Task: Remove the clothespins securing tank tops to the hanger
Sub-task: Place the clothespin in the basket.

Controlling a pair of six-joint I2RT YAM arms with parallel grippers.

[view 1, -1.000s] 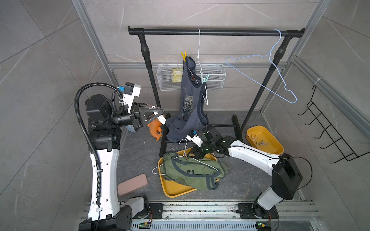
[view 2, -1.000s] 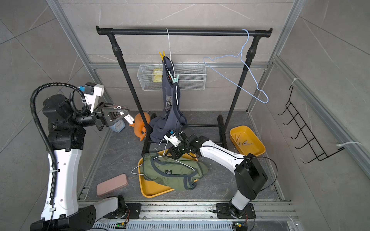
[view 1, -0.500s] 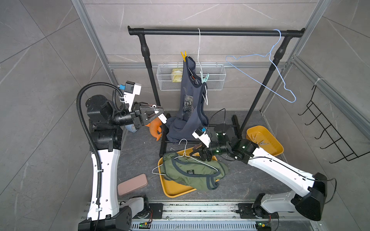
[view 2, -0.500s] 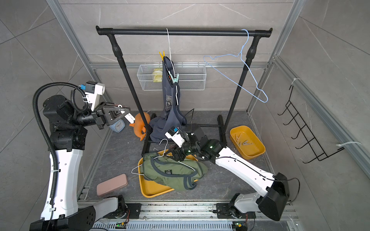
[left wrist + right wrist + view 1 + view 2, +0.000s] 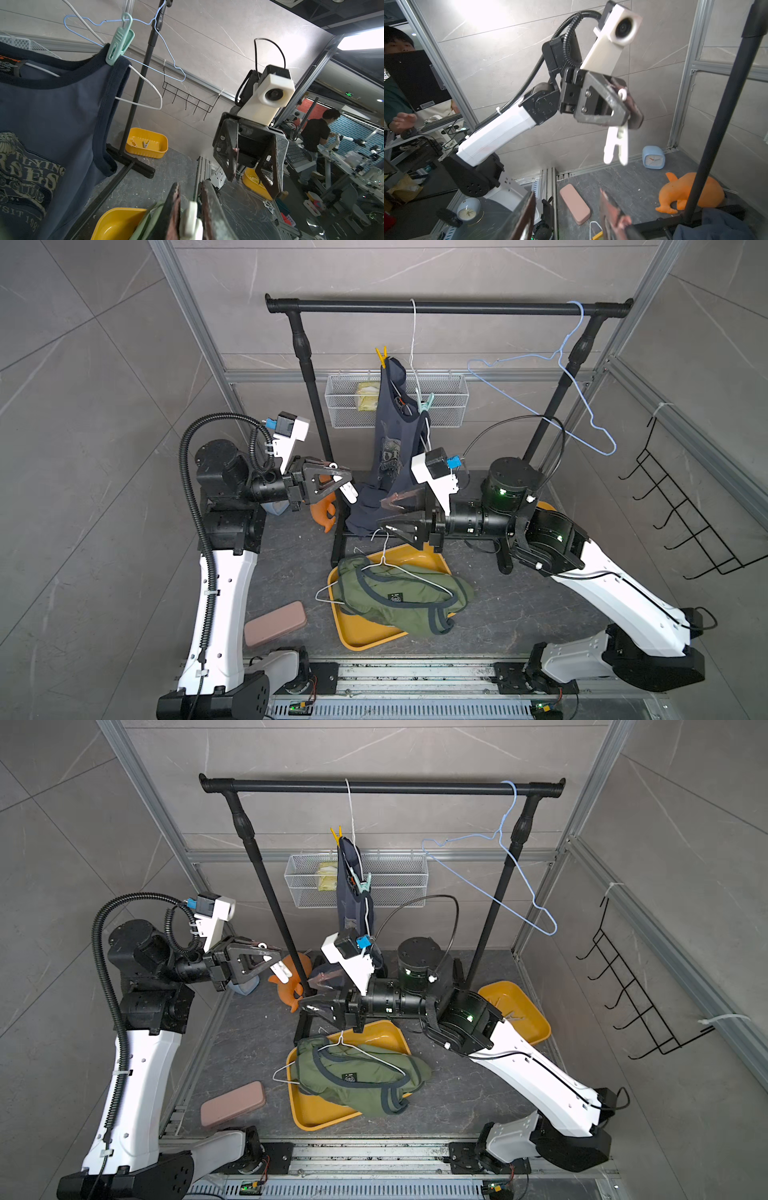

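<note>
Clothespin work, in both top views: clamped white clothespin (image 5: 349, 493) in left claw (image 5: 348, 484); spread right claw (image 5: 382, 514), empty, near slate-blue tank top (image 5: 388, 439), pinned to white hanger (image 5: 412, 335) by yellow clothespin (image 5: 381, 354) and mint clothespin (image 5: 426, 402). Left wrist view: caught mint clothespin (image 5: 119, 39) biting strap and hanger. Right wrist view: framed white clothespin (image 5: 615, 143) dangling from shut left claw (image 5: 628, 120).

Left arm (image 5: 220, 593): lower link upright, forearm level, pointing inward. Left gripper (image 5: 347, 486) clamped on a white clothespin (image 5: 350, 493) that hangs from its tips. Right arm (image 5: 615, 593): elbow raised, forearm level, facing the left one. Right gripper (image 5: 381, 514): jaws apart, nothing between them. Gripper tips near each other, not touching.
</note>
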